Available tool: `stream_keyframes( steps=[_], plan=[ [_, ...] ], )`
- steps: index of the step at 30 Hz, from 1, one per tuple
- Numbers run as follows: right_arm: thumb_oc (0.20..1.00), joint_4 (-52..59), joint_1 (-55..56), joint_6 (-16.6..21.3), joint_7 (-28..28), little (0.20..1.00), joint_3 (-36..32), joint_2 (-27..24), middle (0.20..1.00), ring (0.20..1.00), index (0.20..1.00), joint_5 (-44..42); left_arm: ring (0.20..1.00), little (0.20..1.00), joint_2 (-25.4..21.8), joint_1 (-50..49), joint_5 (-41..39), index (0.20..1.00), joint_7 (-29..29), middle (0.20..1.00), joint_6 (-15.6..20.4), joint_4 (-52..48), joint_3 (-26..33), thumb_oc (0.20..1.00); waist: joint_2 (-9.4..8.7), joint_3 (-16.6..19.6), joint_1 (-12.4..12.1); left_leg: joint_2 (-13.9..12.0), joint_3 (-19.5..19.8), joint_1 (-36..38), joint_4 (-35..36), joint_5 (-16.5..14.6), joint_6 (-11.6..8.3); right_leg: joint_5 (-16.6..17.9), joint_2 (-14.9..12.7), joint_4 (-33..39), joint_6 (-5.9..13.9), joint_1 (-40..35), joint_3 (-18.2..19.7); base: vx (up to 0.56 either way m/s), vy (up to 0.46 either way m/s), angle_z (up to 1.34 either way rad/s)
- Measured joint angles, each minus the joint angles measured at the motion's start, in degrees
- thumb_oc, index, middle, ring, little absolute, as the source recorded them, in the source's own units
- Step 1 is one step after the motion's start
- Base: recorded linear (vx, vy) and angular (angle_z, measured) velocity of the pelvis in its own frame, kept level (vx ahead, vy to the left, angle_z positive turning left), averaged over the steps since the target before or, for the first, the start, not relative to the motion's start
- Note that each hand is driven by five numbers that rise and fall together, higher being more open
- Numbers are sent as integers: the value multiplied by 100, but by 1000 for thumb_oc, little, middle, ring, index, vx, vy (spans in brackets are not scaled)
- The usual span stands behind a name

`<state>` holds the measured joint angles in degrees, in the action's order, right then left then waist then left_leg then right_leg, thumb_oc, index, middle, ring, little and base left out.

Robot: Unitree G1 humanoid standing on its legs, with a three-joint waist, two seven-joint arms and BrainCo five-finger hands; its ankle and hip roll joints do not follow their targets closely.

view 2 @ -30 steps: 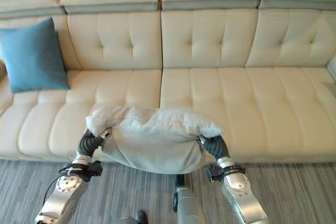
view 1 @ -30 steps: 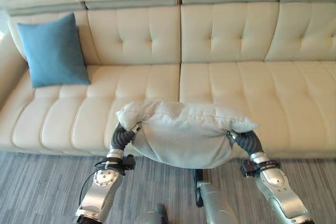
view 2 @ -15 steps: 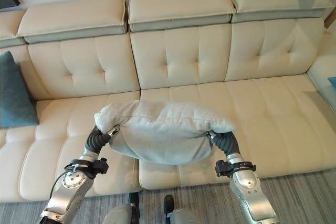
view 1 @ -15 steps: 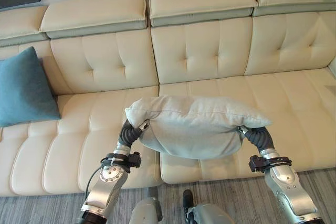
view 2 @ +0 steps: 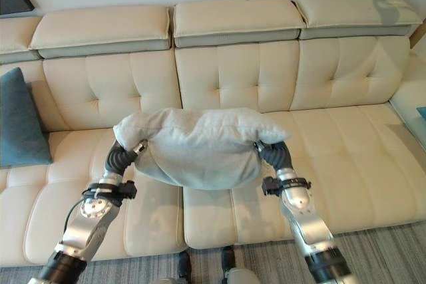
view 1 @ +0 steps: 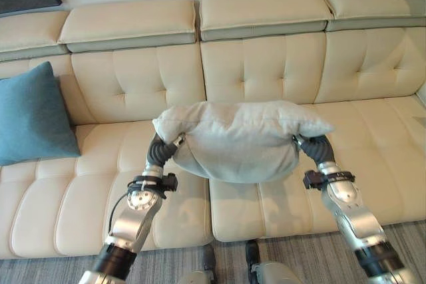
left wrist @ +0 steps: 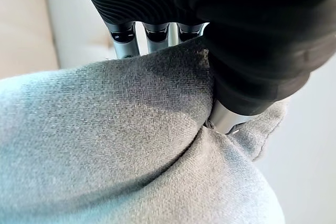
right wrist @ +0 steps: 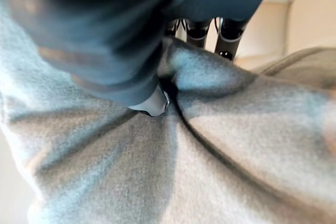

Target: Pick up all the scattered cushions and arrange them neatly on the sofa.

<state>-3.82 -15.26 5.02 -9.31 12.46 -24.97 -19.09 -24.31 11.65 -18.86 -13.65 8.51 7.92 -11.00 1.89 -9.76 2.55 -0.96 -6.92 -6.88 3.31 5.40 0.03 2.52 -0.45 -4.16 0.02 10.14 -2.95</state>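
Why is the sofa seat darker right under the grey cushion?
In the left eye view, the grey cushion, held up over the sofa, blocks the light, so a soft shadow falls on the seat below it. In the right wrist view, the crease beside the right hand at its thumb is darkest.

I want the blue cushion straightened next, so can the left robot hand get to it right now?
Probably not yet: the left robot hand and right robot hand are both pinching the grey cushion. The blue cushion sits unobstructed at the sofa's left end.
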Motion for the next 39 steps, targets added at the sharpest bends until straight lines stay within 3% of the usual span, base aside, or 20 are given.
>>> stream_keyframes(
  steps=[4,9,12,14,15,17,22,26,33,36,39],
  plan=[
    [200,-1225,-1716,23,-404,200,540,55,200,200,200,-4,200,200,-310,1551,0,200,-492,200,77,1303,-261,200,54,-40,-187,36,18,-882,-153,245,5,283,-59,-20,44,802,-32,-136,0,5],
    [200,-2715,-3186,113,-781,200,1133,-98,200,200,200,-3,200,200,-594,3072,0,200,-907,200,216,2746,-1054,200,161,-268,-372,44,104,-1201,-101,346,-101,369,-72,-3,88,1101,-89,-23,-21,9],
    [200,-3259,-3768,185,-942,200,1185,-192,200,200,200,-10,200,200,-667,3696,-20,200,-964,200,293,3031,-1257,200,164,-381,-430,37,182,-1514,12,469,-186,479,-69,104,94,1376,-185,-16,-17,18],
    [200,-3589,-4132,211,-1005,200,1216,-265,200,200,200,-40,200,200,-687,4059,-42,200,-946,200,356,3290,-1415,200,190,-454,-451,40,206,-1728,127,591,-133,620,-54,295,62,1536,-217,-1,-11,10],
    [432,-3852,-4328,200,-1027,432,1361,-310,432,432,432,-128,1000,1000,-615,4282,-98,1000,-924,1000,347,3597,-1537,1000,221,-505,-440,50,231,-1831,126,672,-43,716,-60,392,26,1573,-259,3,-16,10],
    [1000,-3890,-4375,216,-1069,1000,1362,-362,1000,1000,1000,-303,1000,1000,-525,4355,-357,1000,-896,1000,366,3683,-1542,1000,227,-584,-428,71,279,-1913,125,697,-19,744,-74,476,20,1594,-315,-14,-23,13],
    [1000,-4304,-5240,203,-1202,1000,1345,-489,1000,1000,1000,-581,1000,1000,-653,5149,-896,1000,-668,1000,345,4115,-1548,1000,238,-796,-427,84,362,-1937,124,722,-29,740,-70,616,24,1518,-349,3,-40,8],
    [1000,-4364,-5783,193,-1323,1000,1397,-1050,1000,1000,1000,-580,1000,1000,-992,5607,-975,1000,-554,1000,330,4207,-1555,1000,245,-806,-426,69,474,-2035,124,738,-53,772,-48,739,5,1515,-463,27,-35,11],
    [1000,-4096,-5920,208,-1510,1000,1262,-1823,1000,1000,1000,-588,1000,1000,-1734,5243,-1133,1000,-584,1000,356,3653,-1111,1000,219,-800,-379,60,475,-1832,125,735,-57,771,-42,750,6,1302,-455,41,-14,1],
    [1000,-2747,-4498,257,-1503,1000,302,-2002,1000,1000,1000,-568,1000,1000,-2127,3989,-1095,1000,-592,1000,458,2621,-312,1000,119,-771,-284,59,469,-1518,125,692,-108,734,-36,794,55,978,-421,65,11,-2],
    [1000,-695,-1103,326,-1142,1000,-1110,-1684,1000,1000,1000,-322,1000,1000,-1972,915,-698,1000,-433,1000,465,808,909,1000,-23,-695,-233,27,439,-1077,126,403,-207,606,-6,805,130,573,-311,162,23,-18]
  ],
)
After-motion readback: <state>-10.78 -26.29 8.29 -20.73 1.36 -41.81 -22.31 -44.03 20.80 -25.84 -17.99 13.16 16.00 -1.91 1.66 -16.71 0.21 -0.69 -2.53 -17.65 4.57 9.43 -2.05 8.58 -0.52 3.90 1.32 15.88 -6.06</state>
